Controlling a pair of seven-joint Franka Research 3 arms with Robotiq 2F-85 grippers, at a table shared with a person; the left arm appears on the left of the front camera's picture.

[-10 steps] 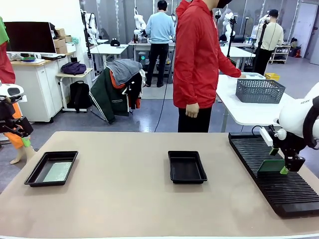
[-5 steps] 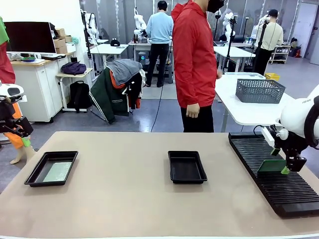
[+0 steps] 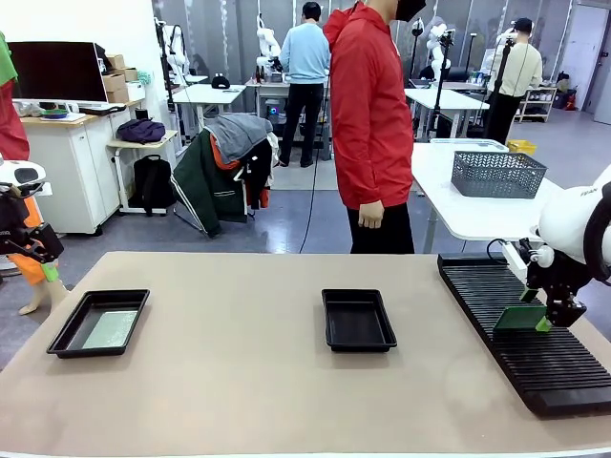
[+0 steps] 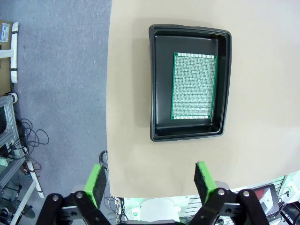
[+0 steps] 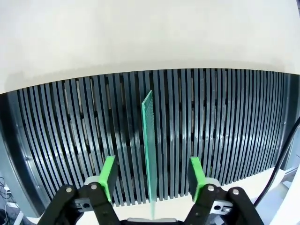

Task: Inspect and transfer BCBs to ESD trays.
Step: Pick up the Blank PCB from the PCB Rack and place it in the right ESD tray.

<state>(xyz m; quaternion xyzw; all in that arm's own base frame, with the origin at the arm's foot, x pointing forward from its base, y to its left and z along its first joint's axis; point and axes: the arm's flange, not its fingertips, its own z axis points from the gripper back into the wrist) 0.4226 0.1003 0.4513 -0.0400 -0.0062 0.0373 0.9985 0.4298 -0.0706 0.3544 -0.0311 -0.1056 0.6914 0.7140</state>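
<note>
Since the right gripper (image 5: 151, 176) is down over the slotted rack (image 3: 535, 372) at the right end of the table (image 3: 239, 401), with a board (image 5: 149, 136) standing on edge between its pads (image 5: 108, 174), I'd call this the pick-up step. The jaws are partly open, with a clear gap on both sides of the board, so nothing is gripped yet.

To do it well, I reckon you want the board dead centre so both pads touch together. Otherwise one pad shoves it sideways in its slot. Close gently, because it's thin and will probably flex. Then lift straight up along the slot, no twisting, until the bottom edge clears the ribs.

Looks-wise, edge-on from the right wrist it's just a bright green sliver, upright or very nearly. From the front it's a plain green rectangle.

The second board (image 4: 194, 86) lies flat in the left tray (image 4: 187, 30), and there you see the face properly. It's pale grey-green with a fine grid of dots and a darker green border. The left gripper (image 4: 150, 180) hangs above that tray, jaws wide apart, holding nothing. The middle tray (image 3: 331, 320) has no board in it, so that's my guess for where this one goes.
</note>
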